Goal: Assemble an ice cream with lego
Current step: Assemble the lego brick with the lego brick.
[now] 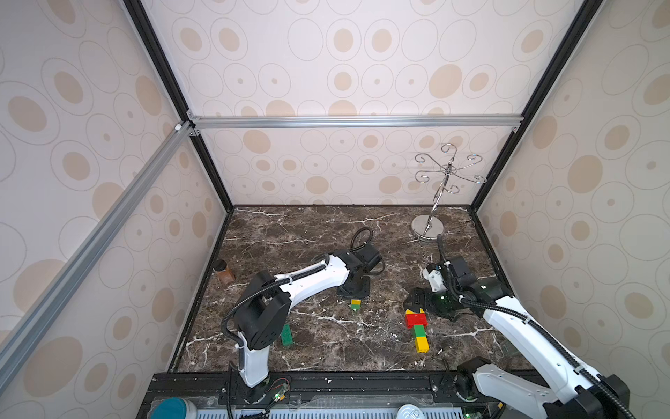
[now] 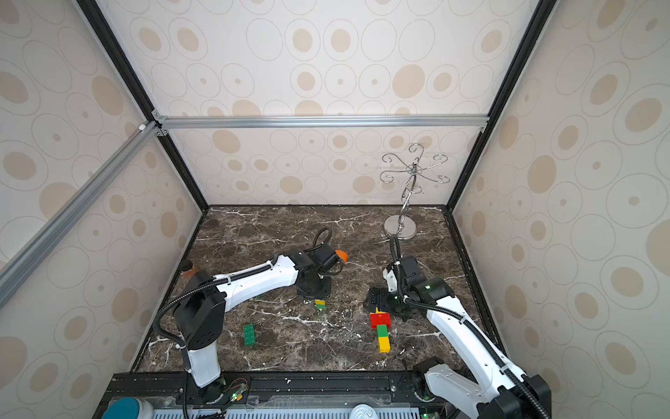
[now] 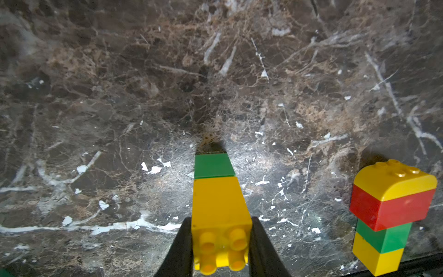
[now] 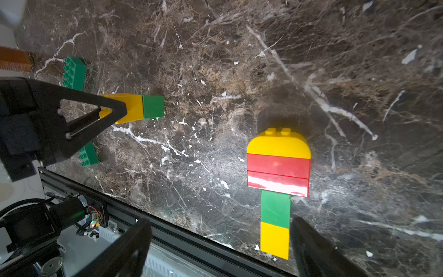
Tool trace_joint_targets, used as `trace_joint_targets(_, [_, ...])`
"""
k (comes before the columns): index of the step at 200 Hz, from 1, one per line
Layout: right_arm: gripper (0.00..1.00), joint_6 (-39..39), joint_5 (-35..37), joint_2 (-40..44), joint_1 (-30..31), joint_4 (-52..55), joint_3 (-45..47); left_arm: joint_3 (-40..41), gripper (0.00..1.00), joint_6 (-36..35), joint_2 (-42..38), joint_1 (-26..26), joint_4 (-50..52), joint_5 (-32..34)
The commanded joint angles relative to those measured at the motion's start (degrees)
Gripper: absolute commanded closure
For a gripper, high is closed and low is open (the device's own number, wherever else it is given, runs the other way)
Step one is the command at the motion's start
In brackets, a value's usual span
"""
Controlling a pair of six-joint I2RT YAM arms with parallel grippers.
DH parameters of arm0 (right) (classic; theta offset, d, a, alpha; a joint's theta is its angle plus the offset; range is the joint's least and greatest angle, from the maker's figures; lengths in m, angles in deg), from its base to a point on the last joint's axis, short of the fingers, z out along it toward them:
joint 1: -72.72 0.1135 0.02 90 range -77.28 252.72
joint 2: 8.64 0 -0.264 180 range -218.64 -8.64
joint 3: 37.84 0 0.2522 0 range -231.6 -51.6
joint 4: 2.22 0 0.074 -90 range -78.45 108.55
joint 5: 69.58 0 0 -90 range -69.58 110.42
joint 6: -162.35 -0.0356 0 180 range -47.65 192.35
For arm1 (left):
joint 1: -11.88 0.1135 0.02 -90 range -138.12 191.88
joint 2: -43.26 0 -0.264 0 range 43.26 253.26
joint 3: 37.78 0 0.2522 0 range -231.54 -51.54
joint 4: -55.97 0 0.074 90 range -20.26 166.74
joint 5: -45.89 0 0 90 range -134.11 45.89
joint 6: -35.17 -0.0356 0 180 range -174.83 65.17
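as the left pincer (image 3: 220, 221) gripped the yellow end of one yellow-green pair (image 1: 355, 304) near the centre of the table (image 1: 290, 232), green end toward 6 o'clock, the right pincer (image 4: 220, 223) hung wide open and empty over one stack (image 1: 417, 328) at 4 o'clock. the stack lay flat, long axis 12 to 6, dome (image 4: 279, 144) toward 12. one green brick (image 1: 286, 335) lay at 7 o'clock, lengthwise 12 to 6. one orange piece (image 2: 341, 255) peeked out just past centre. one jar (image 1: 225, 272) stood at 9 o'clock, contents unseen.
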Motion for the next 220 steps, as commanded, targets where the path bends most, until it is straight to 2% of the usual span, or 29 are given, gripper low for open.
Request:
trace_joint_targets(1, [0.06,0.91,0.34,0.62,-0.57,1.22,-0.19,1.06,1.0,2.73,4.84,1.16,3.25,-0.51])
trace_joint_targets(55, [0.06,1.74,0.19,0.69,-0.78,1.33,-0.57,-2.55,1.0,1.36,10.56,2.12,4.84,-4.32])
trace_joint_targets(134, [0.07,2.0,0.54,1.11,-1.2,1.45,-0.53,-7.75,1.0,1.09,13.35,3.39,6.0,-2.46])
trace_joint_targets(151, [0.06,2.0,0.83,1.53,-1.26,1.94,-0.9,-8.42,0.94,1.34,12.57,3.16,6.61,-1.18])
trace_joint_targets(166, [0.06,1.91,0.82,1.76,-1.15,1.97,-0.86,-7.68,0.89,1.81,11.91,2.88,6.55,-0.34])
trace_joint_targets(220, [0.06,1.8,1.26,2.38,-1.32,2.27,-0.64,-0.37,0.92,5.79,8.77,1.39,1.3,-2.25])
